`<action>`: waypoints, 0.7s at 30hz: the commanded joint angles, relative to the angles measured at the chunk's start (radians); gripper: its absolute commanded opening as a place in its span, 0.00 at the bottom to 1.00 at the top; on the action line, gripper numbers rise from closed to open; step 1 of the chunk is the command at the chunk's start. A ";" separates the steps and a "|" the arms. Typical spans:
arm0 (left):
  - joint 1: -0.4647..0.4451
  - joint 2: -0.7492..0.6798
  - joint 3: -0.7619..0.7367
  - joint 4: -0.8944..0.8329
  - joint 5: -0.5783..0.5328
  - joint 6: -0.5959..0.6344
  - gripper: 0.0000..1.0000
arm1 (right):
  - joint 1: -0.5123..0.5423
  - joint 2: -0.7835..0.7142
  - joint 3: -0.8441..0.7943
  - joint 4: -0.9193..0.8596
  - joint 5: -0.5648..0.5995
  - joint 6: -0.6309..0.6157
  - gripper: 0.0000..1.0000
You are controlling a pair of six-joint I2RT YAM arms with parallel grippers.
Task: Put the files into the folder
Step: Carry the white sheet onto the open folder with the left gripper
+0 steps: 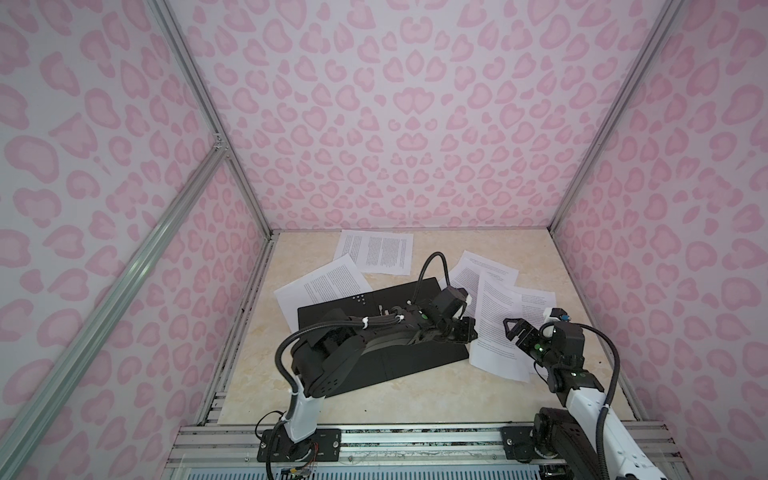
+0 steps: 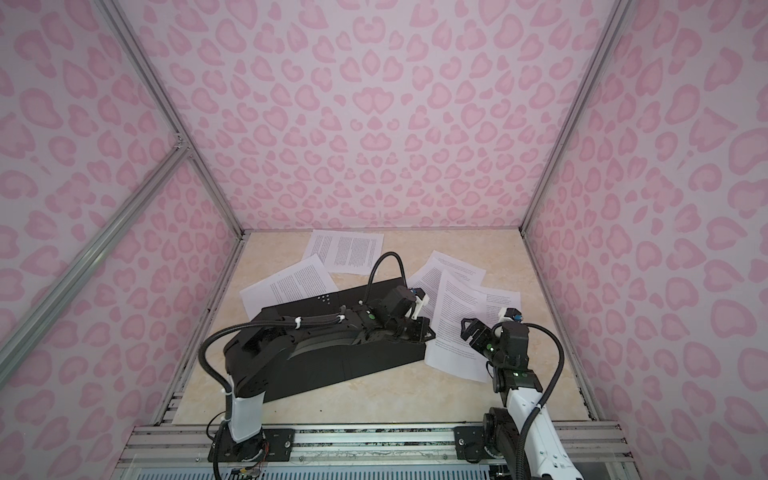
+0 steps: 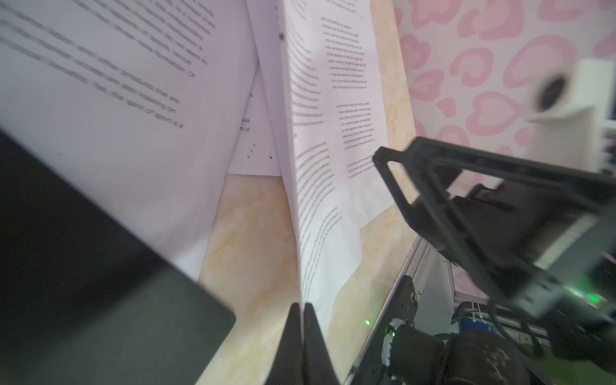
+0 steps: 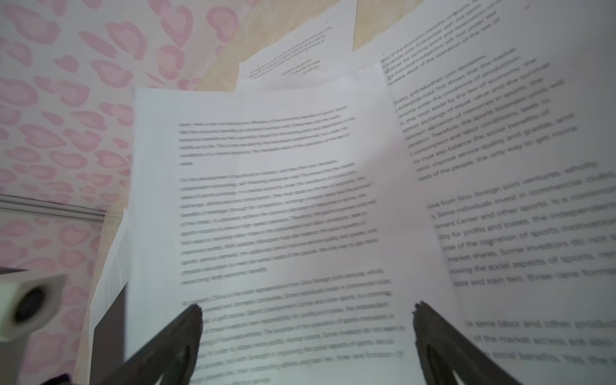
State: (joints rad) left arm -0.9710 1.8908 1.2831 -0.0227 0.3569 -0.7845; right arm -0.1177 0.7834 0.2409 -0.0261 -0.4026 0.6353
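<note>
The folder [image 1: 407, 365] [image 2: 365, 365] lies open in mid-table, black inside up, and my left arm stretches across it. Several files lie around it: printed white sheets at the back [image 1: 376, 251], at the left [image 1: 320, 286] and at the right [image 1: 484, 270]. My left gripper [image 1: 471, 332] [image 2: 428, 330] [image 3: 303, 305] is shut on the near left edge of the largest right-hand sheet [image 1: 494, 324] [image 3: 316, 166], which rises edge-on from the jaws. My right gripper [image 1: 517, 334] [image 2: 471, 332] [image 4: 306, 308] hangs open above that same sheet [image 4: 283, 216], with nothing between its fingers.
Pink patterned walls [image 1: 395, 124] close in the beige table [image 1: 332, 403] on three sides. An aluminium rail [image 1: 415, 440] with both arm bases runs along the front edge. In the left wrist view the right gripper's fingers [image 3: 416, 173] stand close beside the held sheet.
</note>
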 commanded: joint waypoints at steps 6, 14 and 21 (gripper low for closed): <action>0.178 -0.472 -0.307 -0.109 -0.065 0.038 0.03 | 0.059 -0.015 0.006 0.019 0.016 -0.032 0.98; 0.435 -0.789 -0.645 -0.241 -0.133 0.101 0.03 | 0.263 0.076 0.070 0.025 0.111 -0.101 0.98; 0.551 -0.794 -0.758 -0.241 -0.182 0.149 0.03 | 0.485 0.228 0.148 0.122 0.160 -0.078 0.98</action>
State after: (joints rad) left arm -0.4389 1.0790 0.5354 -0.2668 0.2092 -0.6758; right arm 0.3088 0.9665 0.3630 0.0135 -0.2813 0.5537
